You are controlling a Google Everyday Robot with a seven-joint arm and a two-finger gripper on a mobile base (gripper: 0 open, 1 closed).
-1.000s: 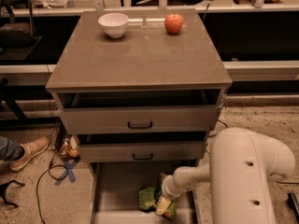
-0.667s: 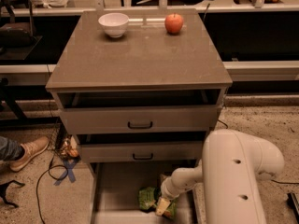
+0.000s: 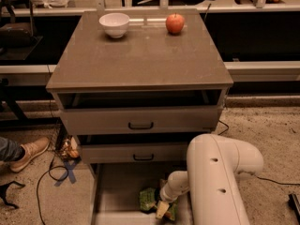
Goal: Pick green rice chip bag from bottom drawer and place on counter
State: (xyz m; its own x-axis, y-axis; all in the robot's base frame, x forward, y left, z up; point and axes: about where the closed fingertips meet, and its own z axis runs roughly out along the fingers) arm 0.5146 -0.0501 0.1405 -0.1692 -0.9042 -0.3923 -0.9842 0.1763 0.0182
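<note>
The green rice chip bag (image 3: 149,199) lies crumpled on the floor of the pulled-out bottom drawer (image 3: 117,193), near its right side. My gripper (image 3: 162,209) reaches down into the drawer from the white arm (image 3: 215,182) and sits over the bag's middle, touching or overlapping it. The counter (image 3: 136,55) tops the three-drawer cabinet above.
A white bowl (image 3: 115,24) and a red apple (image 3: 175,23) stand at the back of the counter. The two upper drawers with black handles (image 3: 140,125) stand slightly open. A person's shoe (image 3: 28,152) and cables lie on the floor to the left.
The white arm has swung left, covering more of the drawer's right side. The gripper stays at the bag, which has not moved.
</note>
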